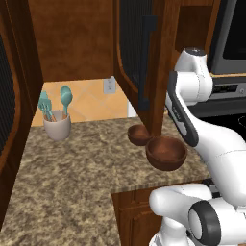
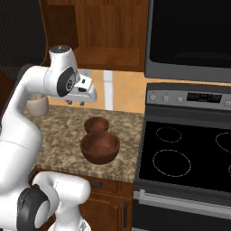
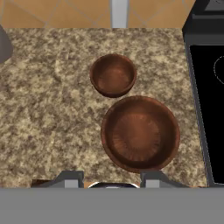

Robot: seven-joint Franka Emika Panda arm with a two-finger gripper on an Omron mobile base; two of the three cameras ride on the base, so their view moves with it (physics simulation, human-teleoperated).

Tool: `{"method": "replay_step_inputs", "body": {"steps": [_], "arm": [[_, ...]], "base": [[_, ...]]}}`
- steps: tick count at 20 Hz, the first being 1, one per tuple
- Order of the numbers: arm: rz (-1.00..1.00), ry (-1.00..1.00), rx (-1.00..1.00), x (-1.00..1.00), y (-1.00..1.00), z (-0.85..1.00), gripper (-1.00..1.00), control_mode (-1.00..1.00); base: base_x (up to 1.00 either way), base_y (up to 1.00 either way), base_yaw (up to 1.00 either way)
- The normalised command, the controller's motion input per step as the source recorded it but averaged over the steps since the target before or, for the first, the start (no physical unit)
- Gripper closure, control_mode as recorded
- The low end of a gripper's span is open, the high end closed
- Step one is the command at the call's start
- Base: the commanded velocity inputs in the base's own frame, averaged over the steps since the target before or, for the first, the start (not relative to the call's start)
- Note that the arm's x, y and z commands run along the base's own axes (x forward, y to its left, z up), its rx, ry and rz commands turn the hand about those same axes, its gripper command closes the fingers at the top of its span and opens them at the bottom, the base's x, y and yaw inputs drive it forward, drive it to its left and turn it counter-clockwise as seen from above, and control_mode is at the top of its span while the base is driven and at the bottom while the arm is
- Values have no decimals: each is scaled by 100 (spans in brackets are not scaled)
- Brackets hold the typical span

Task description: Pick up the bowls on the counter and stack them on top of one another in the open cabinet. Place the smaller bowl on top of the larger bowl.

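Hand view looks down on two bowls, both dark reddish-brown and both sitting upright on the counter (image 3: 48, 109). The smaller bowl (image 3: 113, 75) lies just beyond the larger bowl (image 3: 140, 133), the two rims close together or barely touching; I cannot tell which. Neither bowl is in the cabinet. The gripper (image 3: 113, 183) shows its two finger tips at the bottom of this view, spread apart with nothing between them, above the near edge of the counter.

From the left base view, the open cabinet (image 1: 77, 43) hangs above the counter, and its door (image 1: 139, 57), with a ribbed dark panel and one long black handle (image 1: 146, 62), swings out just over the smaller bowl. One pale grey cup (image 1: 57, 125) stands near the back wall, well apart from the bowls, holding a few teal utensils (image 1: 55, 102); their exact count is hard to make out. One wall socket (image 1: 109, 86) sits on the orange tiled wall (image 1: 86, 98).

The counter is speckled tan and brown with a matching front edge. In the right base view one black stove (image 2: 189, 153) stands just beside the counter, with one dark microwave (image 2: 191, 36) mounted above it. The gripper hangs above the counter, in front of the bowls.
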Motion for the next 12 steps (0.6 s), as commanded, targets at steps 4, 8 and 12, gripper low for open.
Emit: {"method": "replay_step_inputs", "body": {"steps": [4,8,12], "arm": [[1,-1,-2,5,2,-43,-100,-100],[0,-8,0,39,-33,-66,-100,-100],[0,-2,0,53,-65,-76,-100,-100]], "base": [[0,0,0],[0,0,0],[0,0,0]]}}
